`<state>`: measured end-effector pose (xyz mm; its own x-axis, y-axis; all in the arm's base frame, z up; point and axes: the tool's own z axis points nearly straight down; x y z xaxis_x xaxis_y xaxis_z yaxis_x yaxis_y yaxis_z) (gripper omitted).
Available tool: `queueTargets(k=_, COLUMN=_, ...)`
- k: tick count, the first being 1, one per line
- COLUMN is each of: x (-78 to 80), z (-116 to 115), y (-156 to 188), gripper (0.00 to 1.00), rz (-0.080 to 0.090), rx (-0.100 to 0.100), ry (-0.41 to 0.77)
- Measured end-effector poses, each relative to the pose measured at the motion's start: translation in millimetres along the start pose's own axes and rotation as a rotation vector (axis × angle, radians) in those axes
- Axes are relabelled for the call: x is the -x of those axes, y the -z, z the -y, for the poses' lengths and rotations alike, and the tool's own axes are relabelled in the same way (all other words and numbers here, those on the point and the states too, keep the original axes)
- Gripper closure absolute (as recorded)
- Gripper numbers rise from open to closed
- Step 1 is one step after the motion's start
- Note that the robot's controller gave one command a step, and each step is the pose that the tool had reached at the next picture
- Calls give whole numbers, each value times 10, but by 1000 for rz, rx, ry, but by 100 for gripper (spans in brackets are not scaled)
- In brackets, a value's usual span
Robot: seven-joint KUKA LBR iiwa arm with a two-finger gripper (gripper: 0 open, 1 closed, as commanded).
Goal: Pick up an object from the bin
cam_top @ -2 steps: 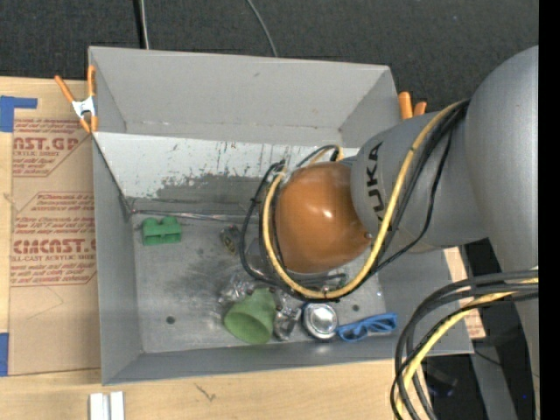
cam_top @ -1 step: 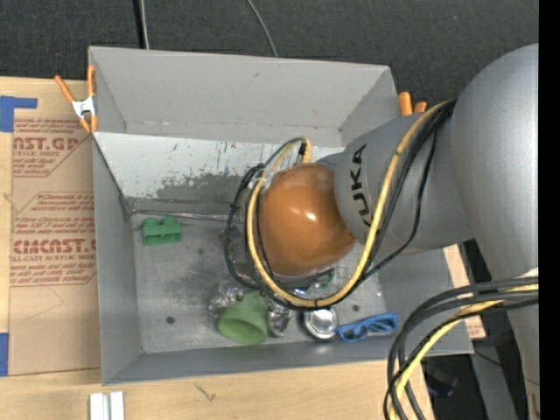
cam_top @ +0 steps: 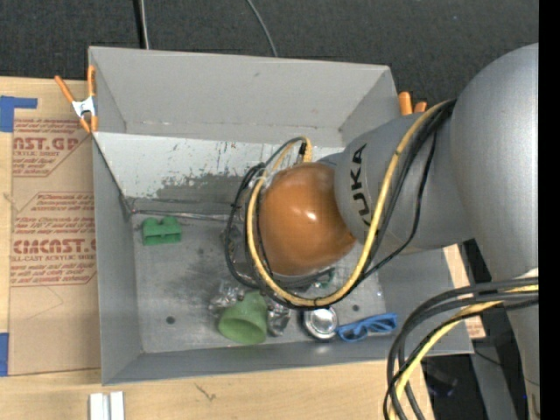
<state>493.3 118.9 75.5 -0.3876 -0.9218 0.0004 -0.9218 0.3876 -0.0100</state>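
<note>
Bin [cam_top: 118, 269]: grey metal, floor scuffed and scratched, few things in it, most of them along the near edge.

Arm [cam_top: 490, 164]: silver, reaching in from the right, bent down over the middle of the bin floor.

Wrist: capped by a rounded orange cover [cam_top: 302, 217], ringed by looping yellow and black cables [cam_top: 251, 226].

Gripper [cam_top: 278, 311]: low over the near part of the floor, tucked beneath the orange cover (little more than dark and metal bits peeking out under its lower rim).

Grip state: impossible to tell whether released or clenched; nothing seen held.

Nearest thing: a pale green cup-shaped piece [cam_top: 243, 322], lying on its side by the near wall, just left of the gripper and touching it or very nearly so.

Clear crumpled bit [cam_top: 226, 299]: just above and left of the green cup-shaped piece, close against it.

Silver round cap [cam_top: 321, 322]: on the floor just right of the gripper, near the front wall.

Blue flat piece [cam_top: 367, 326]: right beside the silver round cap, towards the near right corner.

Green block [cam_top: 162, 230]: small, bright green, alone at the left side of the floor, well apart from the gripper and the rest.
</note>
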Motion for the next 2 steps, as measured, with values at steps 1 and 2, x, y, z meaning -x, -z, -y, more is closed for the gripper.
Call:
queueTargets(k=1, x=9, z=-2, y=150, gripper=100, rz=3, rx=10, ry=-1)
queueTargets(k=2, x=27, z=6, y=681, gripper=100, rz=5, rx=7, ry=-2)
